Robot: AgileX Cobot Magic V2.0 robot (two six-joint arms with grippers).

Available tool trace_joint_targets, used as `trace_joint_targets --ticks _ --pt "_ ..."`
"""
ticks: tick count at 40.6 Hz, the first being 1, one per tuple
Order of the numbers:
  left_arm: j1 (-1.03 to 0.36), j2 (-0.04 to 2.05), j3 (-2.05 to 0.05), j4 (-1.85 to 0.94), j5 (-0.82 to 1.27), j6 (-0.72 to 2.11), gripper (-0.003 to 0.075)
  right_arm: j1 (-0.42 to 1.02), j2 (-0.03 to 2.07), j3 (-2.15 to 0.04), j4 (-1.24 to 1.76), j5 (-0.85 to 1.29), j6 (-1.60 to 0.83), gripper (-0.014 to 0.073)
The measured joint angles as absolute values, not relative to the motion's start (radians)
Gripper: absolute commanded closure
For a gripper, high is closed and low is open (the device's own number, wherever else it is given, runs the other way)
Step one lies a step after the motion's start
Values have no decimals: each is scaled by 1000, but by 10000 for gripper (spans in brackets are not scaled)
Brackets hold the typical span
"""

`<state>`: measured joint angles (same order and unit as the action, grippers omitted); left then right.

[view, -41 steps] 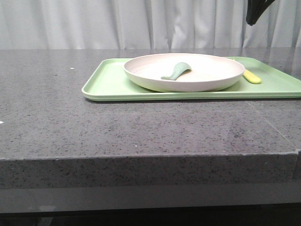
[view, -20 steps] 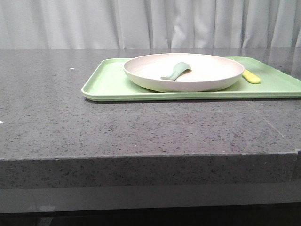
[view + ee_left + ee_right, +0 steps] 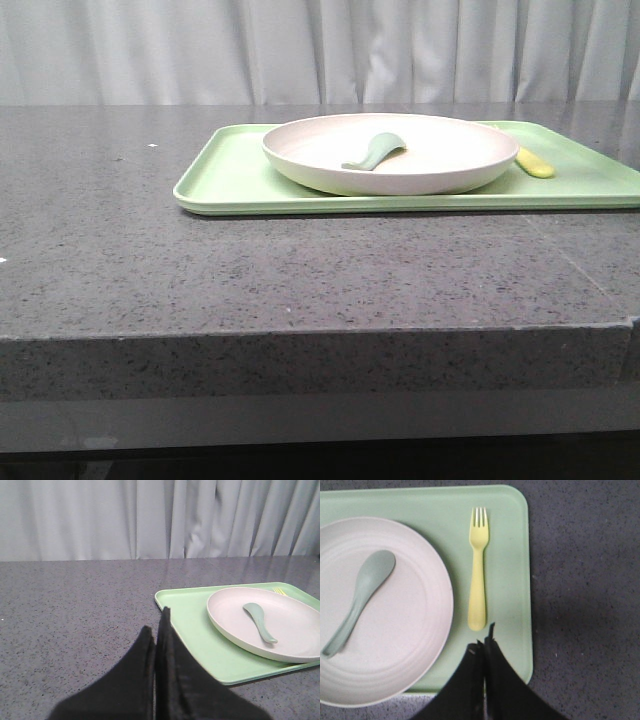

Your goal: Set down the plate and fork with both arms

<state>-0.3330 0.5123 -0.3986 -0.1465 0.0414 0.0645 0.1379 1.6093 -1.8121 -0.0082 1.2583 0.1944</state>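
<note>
The off-white plate (image 3: 420, 160) (image 3: 295, 640) (image 3: 405, 645) rests on a light green tray (image 3: 230, 180) (image 3: 195, 630) (image 3: 510, 580). Beside the plate on the tray lies the pale yellow fork (image 3: 478, 575); in the front view only the fork's handle end (image 3: 536, 164) shows behind the plate's rim. My left gripper (image 3: 156, 622) is shut and empty, over the bare counter short of the tray's corner. Above the tray, my right gripper (image 3: 486, 636) is shut and empty, just off the fork's handle end. Neither gripper appears in the front view.
A sage green spoon (image 3: 375, 152) (image 3: 260, 622) (image 3: 357, 602) lies inside the plate. The grey speckled counter (image 3: 300, 270) ends in a front edge near the camera. A pale curtain (image 3: 300, 50) hangs behind the table.
A dark arm part at the front view's upper right one second ago has left the picture. Plate, fork, spoon and tray have not moved.
</note>
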Motion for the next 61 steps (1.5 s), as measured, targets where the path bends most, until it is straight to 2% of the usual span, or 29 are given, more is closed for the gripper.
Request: trace_joint_targets --ticks 15,32,42,51,61 --pt "-333 512 -399 -147 41 65 738 138 1239 -1383 -8 1183 162 654" --pt "-333 512 -399 -147 41 65 738 138 727 -795 -8 750 48 654" --pt "-333 512 -399 -147 41 65 738 138 441 -542 -35 538 47 654" --pt "-333 512 -399 -147 41 65 738 136 258 -417 -37 479 46 654" --pt "-333 512 -399 -147 41 65 738 136 202 -403 -37 451 44 654"
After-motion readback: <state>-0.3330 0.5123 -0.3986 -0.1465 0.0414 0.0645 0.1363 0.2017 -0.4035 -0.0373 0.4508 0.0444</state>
